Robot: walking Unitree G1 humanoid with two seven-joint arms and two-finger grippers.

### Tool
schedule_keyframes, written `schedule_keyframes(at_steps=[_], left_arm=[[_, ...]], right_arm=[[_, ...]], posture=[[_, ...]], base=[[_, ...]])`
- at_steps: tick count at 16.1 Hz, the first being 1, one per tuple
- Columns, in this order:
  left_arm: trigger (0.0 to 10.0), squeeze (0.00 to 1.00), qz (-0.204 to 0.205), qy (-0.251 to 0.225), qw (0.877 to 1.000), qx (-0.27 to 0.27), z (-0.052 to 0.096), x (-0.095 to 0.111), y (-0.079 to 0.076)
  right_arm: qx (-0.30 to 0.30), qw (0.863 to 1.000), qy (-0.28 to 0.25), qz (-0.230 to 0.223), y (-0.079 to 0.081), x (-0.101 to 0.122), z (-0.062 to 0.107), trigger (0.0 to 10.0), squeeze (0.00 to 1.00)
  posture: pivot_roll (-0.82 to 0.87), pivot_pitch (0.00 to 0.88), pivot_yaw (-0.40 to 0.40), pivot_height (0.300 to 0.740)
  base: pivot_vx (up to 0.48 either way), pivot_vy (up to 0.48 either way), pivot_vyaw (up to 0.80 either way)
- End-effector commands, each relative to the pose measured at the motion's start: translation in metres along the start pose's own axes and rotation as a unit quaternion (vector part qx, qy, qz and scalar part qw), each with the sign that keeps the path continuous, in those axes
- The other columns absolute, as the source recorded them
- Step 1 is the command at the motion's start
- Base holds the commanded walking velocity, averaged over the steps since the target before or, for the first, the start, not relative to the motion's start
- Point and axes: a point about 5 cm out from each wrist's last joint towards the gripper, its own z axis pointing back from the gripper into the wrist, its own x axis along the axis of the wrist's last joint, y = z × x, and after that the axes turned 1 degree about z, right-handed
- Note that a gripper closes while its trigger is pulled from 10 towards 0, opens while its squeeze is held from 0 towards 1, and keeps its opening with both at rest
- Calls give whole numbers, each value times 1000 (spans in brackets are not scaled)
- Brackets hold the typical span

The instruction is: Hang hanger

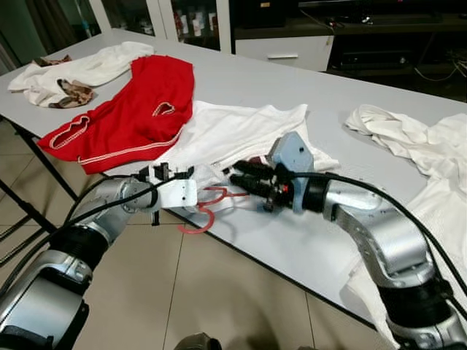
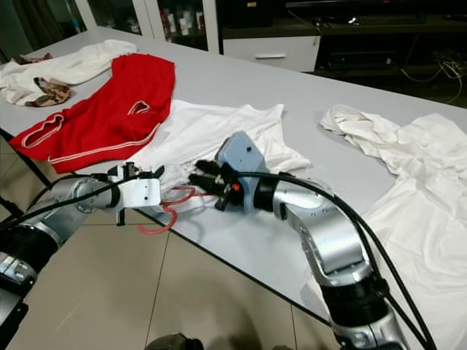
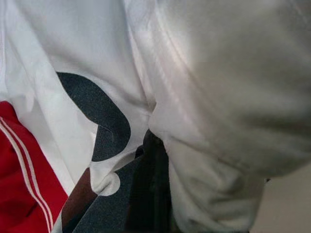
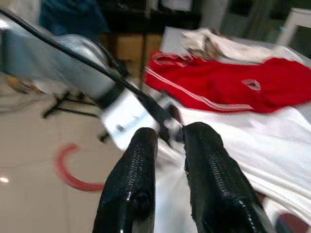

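Observation:
A red hanger [image 1: 208, 204] lies at the table's front edge, partly tucked under a white T-shirt [image 1: 233, 131], with its hook [image 1: 191, 224] hanging past the edge. My left gripper [image 1: 175, 175] is at the shirt's hem just left of the hanger. In the left wrist view, white cloth [image 3: 204, 97] wraps over one dark finger [image 3: 150, 189], so it looks shut on the shirt. From the right, my right gripper [image 1: 237, 179] points at the hanger just above the shirt. Its fingers [image 4: 209, 165] stand nearly together with nothing visible between them.
On the grey table [image 1: 292, 80], a red garment [image 1: 139, 109] lies left of the shirt. White cloths lie at the far left [image 1: 80, 69] and the right [image 1: 423, 146]. Tiled floor [image 1: 219, 292] is below the edge; cabinets [image 1: 284, 47] stand behind.

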Motion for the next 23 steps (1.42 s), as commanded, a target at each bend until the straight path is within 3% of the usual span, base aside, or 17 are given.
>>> schedule_keyframes(at_steps=[1, 2, 3, 4, 5, 6, 7, 8, 10, 13, 14, 15, 16, 19, 23], left_arm=[[0, 0, 12, 1, 1000, -9, -2, -3, -7], [0, 0, 12, 0, 1000, -10, -2, -2, -8], [0, 0, 12, -1, 1000, -10, -2, -1, -8], [0, 0, 13, -3, 1000, -10, -2, -1, -8], [0, 0, 13, -3, 1000, -10, -2, 0, -9], [0, 0, 16, -3, 1000, -8, -2, -1, -9], [0, 0, 17, -3, 1000, -7, -2, -2, -9], [0, 0, 20, -3, 1000, -6, -2, -2, -9], [0, 0, 29, -5, 1000, -2, -3, -2, -10], [0, 0, 83, -36, 993, 80, -7, 7, 4], [941, 0, 122, -55, 985, 107, -7, 11, 8], [6706, 0, 162, -73, 977, 121, -8, 14, 9], [10000, 0, 207, -89, 966, 127, -10, 15, 6], [10000, 0, 242, -108, 956, 125, -14, 17, -1], [10000, 0, 259, -117, 952, 113, -20, 21, -14]], right_arm=[[12, 999, -22, -27, 1, 5, 6, 10000, 0], [13, 999, -23, -31, 1, 5, 7, 10000, 0], [20, 999, -27, -43, 2, 5, 7, 10000, 267], [26, 997, -33, -57, 3, 4, 8, 10000, 851], [23, 996, -46, -66, 1, 5, 10, 10000, 1000], [-56, 996, -57, -33, -18, 4, 14, 10000, 0], [-93, 995, -38, 15, -25, 1, 16, 10000, 0], [-138, 985, 1, 102, -33, -6, 19, 10000, 0], [-148, 971, 49, 179, -33, -25, 26, 10000, 0], [-169, 970, 35, 169, -32, -36, 29, 10000, 0], [-182, 970, 22, 160, -33, -38, 29, 10000, 0], [-193, 969, 8, 156, -33, -39, 29, 10000, 0], [-207, 965, -11, 164, -31, -39, 30, 10000, 0], [-222, 959, -27, 175, -30, -40, 34, 10000, 0], [-201, 949, 14, 241, -28, -54, 45, 10000, 0]], posture=[[-65, 0, 98, 736], [-65, 0, 98, 736], [-65, 0, 97, 736], [-64, 0, 96, 736], [-63, 0, 96, 736], [-65, 0, 97, 736], [-66, 0, 98, 736], [-67, 0, 99, 736], [-71, 0, 100, 736], [-77, 0, 98, 736], [-77, 0, 97, 736], [-76, 0, 95, 736], [-73, 0, 94, 736], [-70, 0, 92, 736], [-74, 0, 91, 736]], base=[[0, 0, 0], [0, 0, 0], [0, 0, 0], [0, 0, 0], [0, 0, 0], [0, 0, 0], [0, 0, 0], [0, 0, 0], [0, 0, 0], [0, 0, 0], [0, 0, 0], [0, 0, 0], [0, 0, 0], [0, 0, 0], [0, 0, 0]])
